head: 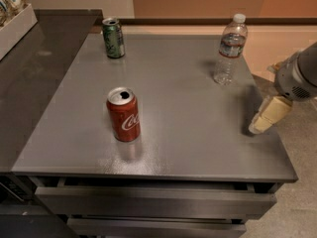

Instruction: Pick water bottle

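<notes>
The water bottle (230, 50), clear ribbed plastic with a white cap and a red-white-blue label band, stands upright at the far right of the grey table top (183, 133). My gripper (267, 115) comes in from the right edge of the view, its cream-coloured fingers hanging over the table's right edge. It sits nearer to me than the bottle and to its right, apart from it. It holds nothing that I can see.
A red cola can (123, 114) stands upright near the middle left of the table. A green can (113, 37) stands at the far left. A dark counter (34, 78) adjoins the table on the left, with a white box (12, 19) of packets at its back.
</notes>
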{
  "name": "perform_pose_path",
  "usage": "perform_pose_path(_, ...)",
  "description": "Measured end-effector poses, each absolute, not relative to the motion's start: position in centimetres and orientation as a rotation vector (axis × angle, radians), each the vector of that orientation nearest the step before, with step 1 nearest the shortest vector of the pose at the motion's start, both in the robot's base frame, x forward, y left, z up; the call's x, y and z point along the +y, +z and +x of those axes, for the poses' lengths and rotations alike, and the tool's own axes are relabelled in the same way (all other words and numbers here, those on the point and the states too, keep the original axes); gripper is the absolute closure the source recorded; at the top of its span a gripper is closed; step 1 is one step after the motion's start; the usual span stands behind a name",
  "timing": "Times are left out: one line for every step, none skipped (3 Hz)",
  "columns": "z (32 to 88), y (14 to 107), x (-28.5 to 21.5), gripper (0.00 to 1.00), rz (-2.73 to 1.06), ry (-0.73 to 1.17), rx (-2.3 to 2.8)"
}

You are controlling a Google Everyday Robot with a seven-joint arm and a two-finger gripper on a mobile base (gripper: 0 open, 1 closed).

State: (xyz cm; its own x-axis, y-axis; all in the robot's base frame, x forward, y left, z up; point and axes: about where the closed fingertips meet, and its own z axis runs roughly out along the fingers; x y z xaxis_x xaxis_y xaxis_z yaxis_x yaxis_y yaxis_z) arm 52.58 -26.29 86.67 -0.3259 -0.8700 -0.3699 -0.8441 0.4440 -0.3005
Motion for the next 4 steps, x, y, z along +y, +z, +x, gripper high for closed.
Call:
perform_pose_path(55.7, 85.4, -28.0, 0.00, -1.325, -0.055, 2.187)
perform_pose_path(57.8, 86.0, -28.7, 0.00, -1.236, 0.022, 2.129)
perform_pose_path(60.9, 86.4, -28.2, 0.00, -1.156, 0.152, 2.048)
perform_pose_path(62.9, 87.0, -27.3, 0.00, -1.117, 0.237, 1.986)
